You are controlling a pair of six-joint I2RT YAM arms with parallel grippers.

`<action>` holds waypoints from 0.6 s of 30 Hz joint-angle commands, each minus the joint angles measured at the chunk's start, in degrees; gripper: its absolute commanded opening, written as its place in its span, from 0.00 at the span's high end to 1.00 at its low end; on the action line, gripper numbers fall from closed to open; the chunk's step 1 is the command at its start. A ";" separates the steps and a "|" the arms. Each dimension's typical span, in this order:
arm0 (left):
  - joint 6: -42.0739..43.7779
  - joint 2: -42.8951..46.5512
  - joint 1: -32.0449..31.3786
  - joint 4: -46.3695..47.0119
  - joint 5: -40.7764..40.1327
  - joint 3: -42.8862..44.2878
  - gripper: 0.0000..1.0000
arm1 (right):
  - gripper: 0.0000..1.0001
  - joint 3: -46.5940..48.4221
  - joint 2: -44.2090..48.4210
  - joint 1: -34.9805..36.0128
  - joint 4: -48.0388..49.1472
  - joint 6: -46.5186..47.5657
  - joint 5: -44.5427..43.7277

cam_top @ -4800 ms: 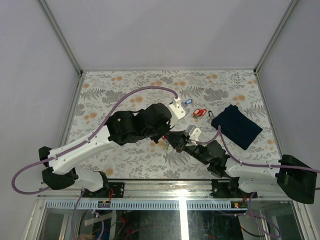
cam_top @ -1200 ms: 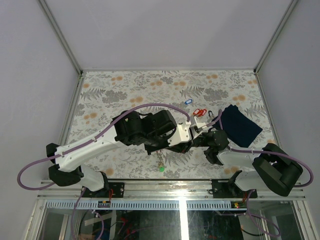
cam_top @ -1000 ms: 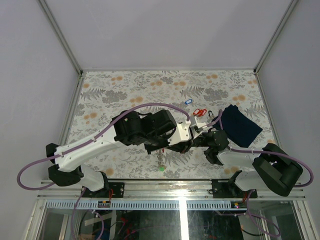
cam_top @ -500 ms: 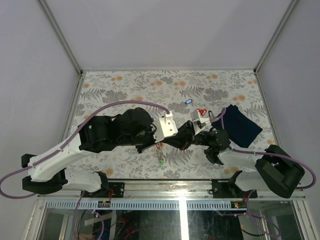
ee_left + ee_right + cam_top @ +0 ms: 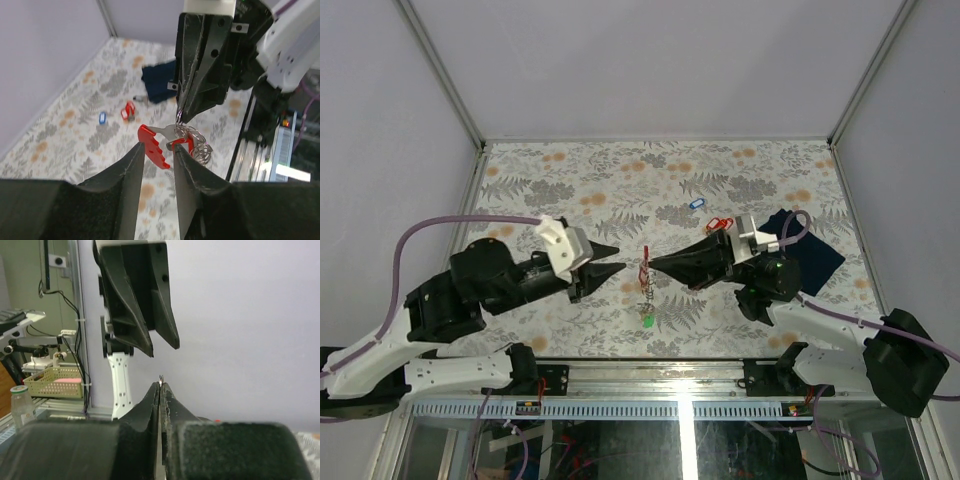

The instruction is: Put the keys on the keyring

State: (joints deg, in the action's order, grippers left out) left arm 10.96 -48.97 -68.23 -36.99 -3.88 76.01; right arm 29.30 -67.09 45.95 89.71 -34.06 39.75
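We see the table [image 5: 570, 170] with its leafy patterned top, and both arms reaching over it toward each other. A dark folded cloth [image 5: 810, 255] lies on its right side. The left gripper [image 5: 620, 257] points at the right one. Its fingers [image 5: 132, 170] stand apart with nothing between them, just short of the hanging bunch. The right gripper [image 5: 654, 264] has its fingers pressed together on the keyring [image 5: 197, 146], held up above the table between the two arms. A red-tagged key [image 5: 152, 145] hangs from the ring, and a green-tagged key [image 5: 647, 322] shows at the bottom of the bunch. The loose red keys [image 5: 719, 224] and a blue-tagged key [image 5: 696, 203] lie on the table near the cloth.
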 commanded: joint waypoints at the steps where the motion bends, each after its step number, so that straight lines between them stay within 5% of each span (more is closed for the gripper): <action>1: -2.08 4.72 -0.29 21.67 2.44 -7.15 0.69 | 1.00 5.19 3.51 0.01 8.41 0.21 -1.60; 18: -0.05 0.18 -0.28 27.89 18.27 -6.08 0.70 | 1.00 8.78 6.96 0.04 8.43 -2.19 2.53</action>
State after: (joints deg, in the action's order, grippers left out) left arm 9.96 -48.77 -68.23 -13.32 11.42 68.03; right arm 35.81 -62.50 45.95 90.50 -35.81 41.95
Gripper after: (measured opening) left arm 0.311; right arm 0.010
